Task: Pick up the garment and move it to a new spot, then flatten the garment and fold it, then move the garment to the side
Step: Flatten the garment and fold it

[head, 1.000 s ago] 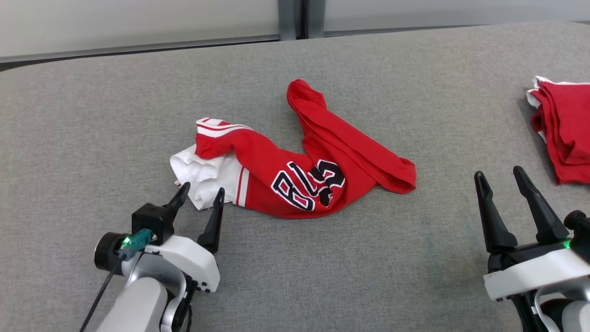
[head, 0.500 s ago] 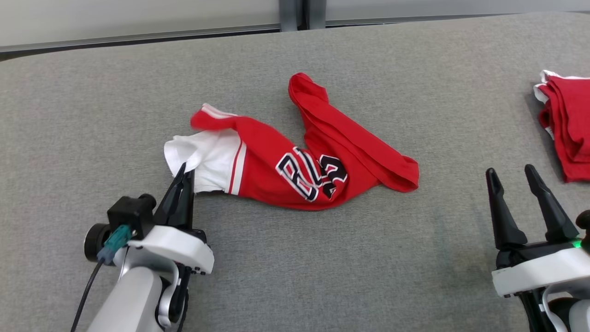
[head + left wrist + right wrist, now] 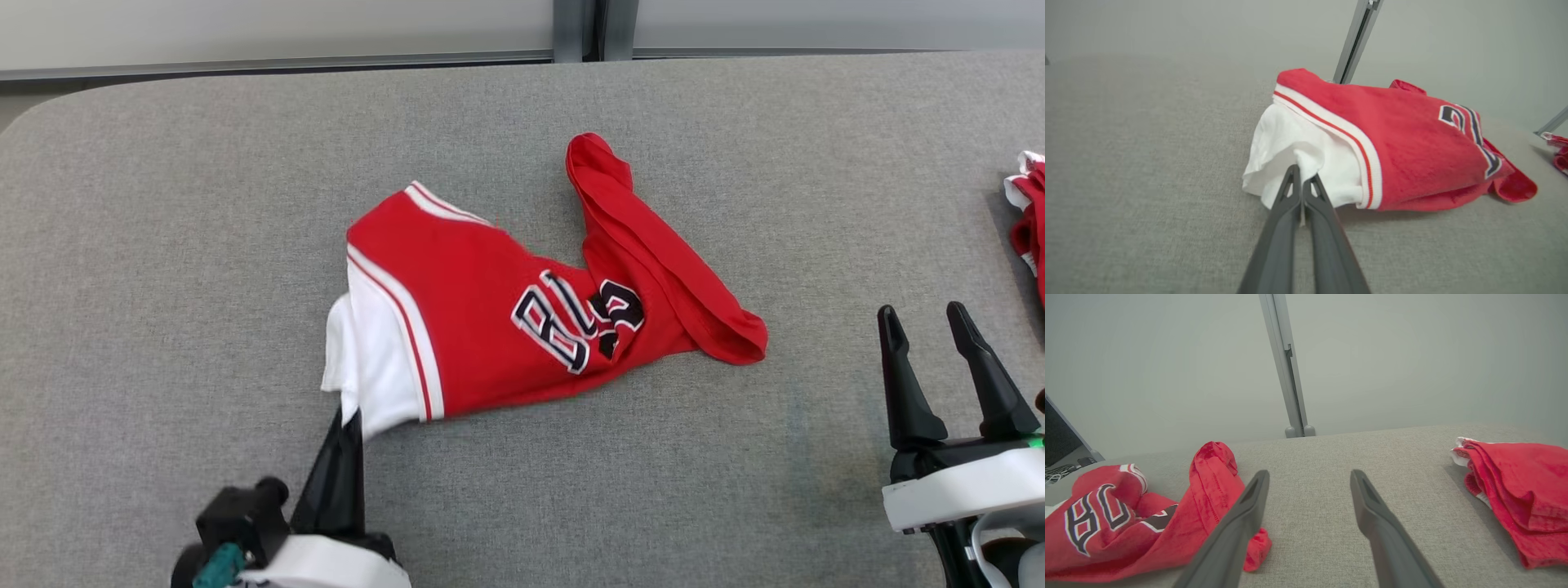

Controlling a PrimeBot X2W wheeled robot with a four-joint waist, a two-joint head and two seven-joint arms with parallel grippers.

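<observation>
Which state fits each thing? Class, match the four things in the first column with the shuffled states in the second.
Column A
1. left gripper
2. right gripper
3. lettered jersey
4. other red garment

Column B
a. open, holding nothing
b. lying at the far right of the table
c. shut on white fabric
d. crumpled mid-table, its white corner pinched

Pairs: 1-c, 2-a, 3-d, 4-b
</observation>
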